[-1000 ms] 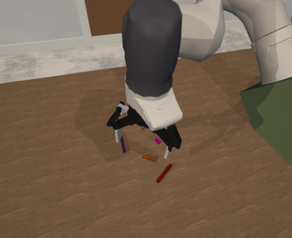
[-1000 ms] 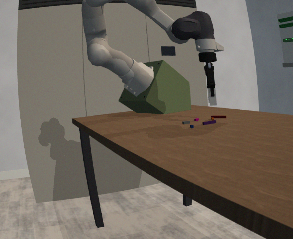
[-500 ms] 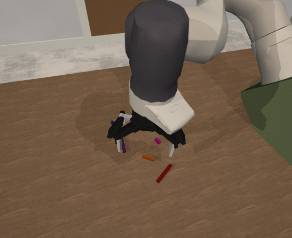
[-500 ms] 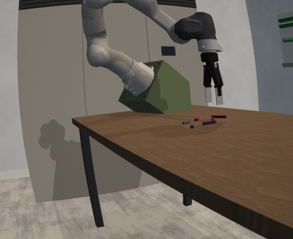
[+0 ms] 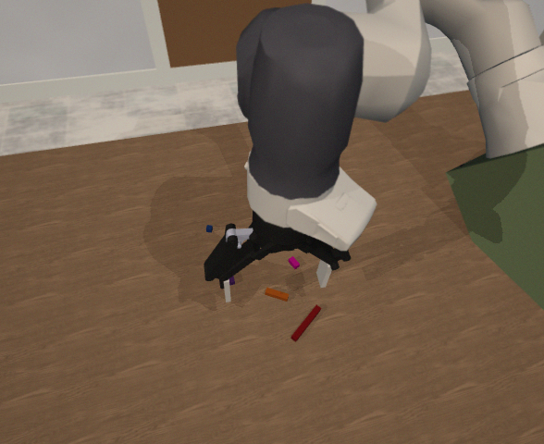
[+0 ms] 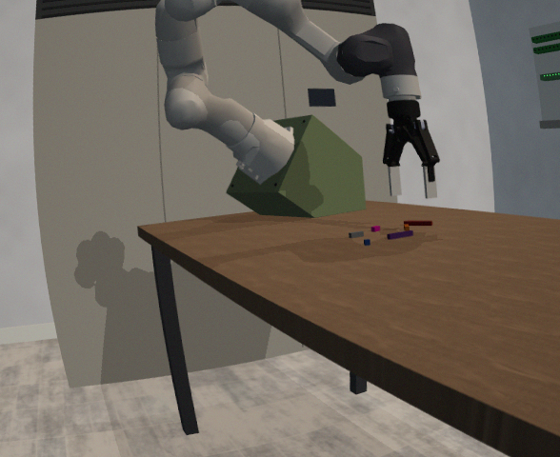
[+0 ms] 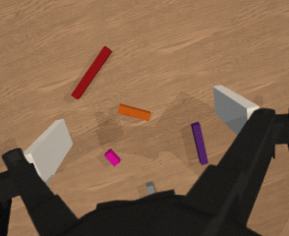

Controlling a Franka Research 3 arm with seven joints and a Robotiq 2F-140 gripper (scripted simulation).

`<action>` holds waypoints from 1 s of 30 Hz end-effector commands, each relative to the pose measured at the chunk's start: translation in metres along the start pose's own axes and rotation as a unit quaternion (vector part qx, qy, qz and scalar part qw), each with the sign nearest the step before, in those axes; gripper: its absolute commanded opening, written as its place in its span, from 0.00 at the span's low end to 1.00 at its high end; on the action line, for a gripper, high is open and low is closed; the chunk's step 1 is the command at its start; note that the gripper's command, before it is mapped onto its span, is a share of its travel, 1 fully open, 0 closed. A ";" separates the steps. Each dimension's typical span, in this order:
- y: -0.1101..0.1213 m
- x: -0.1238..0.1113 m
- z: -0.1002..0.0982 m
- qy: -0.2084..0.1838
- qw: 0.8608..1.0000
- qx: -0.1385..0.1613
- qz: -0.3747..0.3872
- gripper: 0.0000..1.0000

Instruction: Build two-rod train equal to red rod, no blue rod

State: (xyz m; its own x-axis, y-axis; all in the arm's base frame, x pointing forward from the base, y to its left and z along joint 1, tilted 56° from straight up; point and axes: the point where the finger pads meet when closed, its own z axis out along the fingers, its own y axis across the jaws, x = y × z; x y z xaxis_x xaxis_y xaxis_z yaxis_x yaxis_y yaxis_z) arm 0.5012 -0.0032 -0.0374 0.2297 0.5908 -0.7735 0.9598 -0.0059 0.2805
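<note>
My gripper (image 5: 276,287) hangs well above the table, open and empty; it also shows in the exterior view (image 6: 412,188) and the wrist view (image 7: 142,135). Below it lie the rods, all flat and apart from each other. The red rod (image 7: 91,72) lies at the upper left of the wrist view. The orange rod (image 7: 134,112) lies between the fingers. The magenta rod (image 7: 112,157) lies below it. The purple rod (image 7: 200,143) lies near the right finger. The grey rod (image 7: 150,187) is partly hidden by the gripper body. The blue rod (image 5: 209,228) lies off to the side.
The robot's green base block (image 6: 310,169) stands at the far side of the table. The table edge (image 6: 290,314) runs along the near side in the exterior view. The arm's dark wrist (image 5: 301,104) hides part of the table in the top view.
</note>
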 end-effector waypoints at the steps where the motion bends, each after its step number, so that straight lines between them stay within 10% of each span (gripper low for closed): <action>1: -0.001 0.000 0.002 -0.005 0.996 0.005 -0.083 1.00; 30: -0.014 0.024 0.001 -0.002 0.947 0.007 -0.321 1.00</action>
State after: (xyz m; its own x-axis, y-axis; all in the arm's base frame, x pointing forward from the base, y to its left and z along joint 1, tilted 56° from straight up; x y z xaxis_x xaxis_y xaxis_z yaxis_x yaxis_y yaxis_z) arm 0.4941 0.0116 -0.0601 -0.2635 0.5222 -0.8111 0.9515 0.2791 -0.1295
